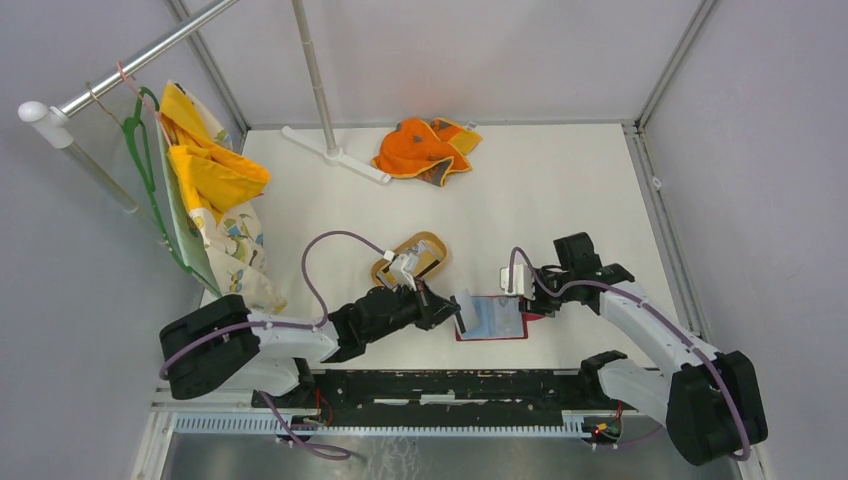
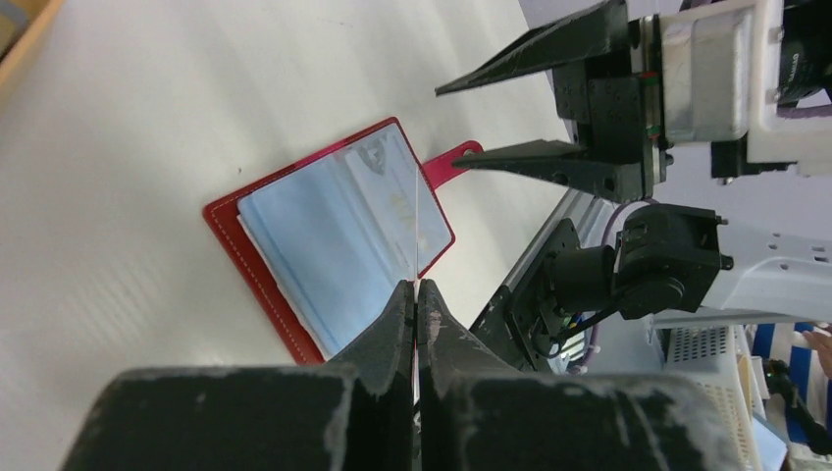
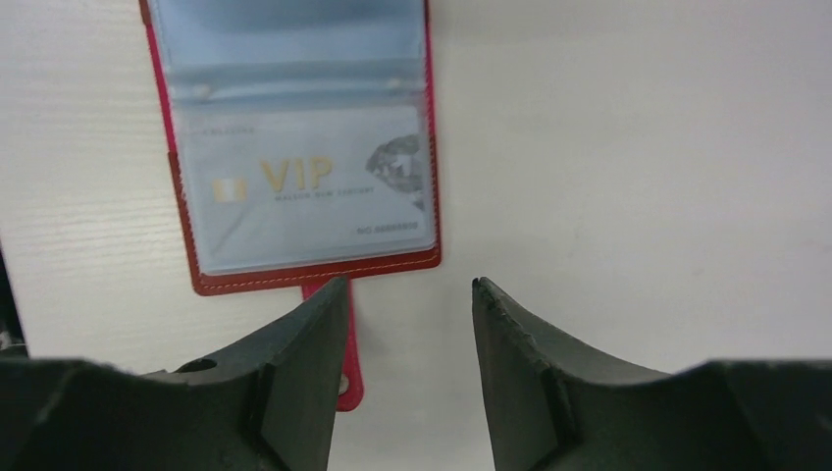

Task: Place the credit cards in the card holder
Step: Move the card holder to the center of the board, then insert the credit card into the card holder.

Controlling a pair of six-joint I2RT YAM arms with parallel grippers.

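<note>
From above, we see the red holder [image 1: 495, 318] lying open on the bench [image 1: 560, 200] between both arms, a tray [image 1: 425, 250] near it. Left wrist: the left tool [image 2: 416, 287] pinches a card [image 2: 417, 221], edge-on over the holder. Right wrist: the right tool [image 3: 407, 294] stands spread and empty near the holder's tab [image 3: 351, 365]; a VIP card [image 3: 304, 186] sits in a holder sleeve.
</note>
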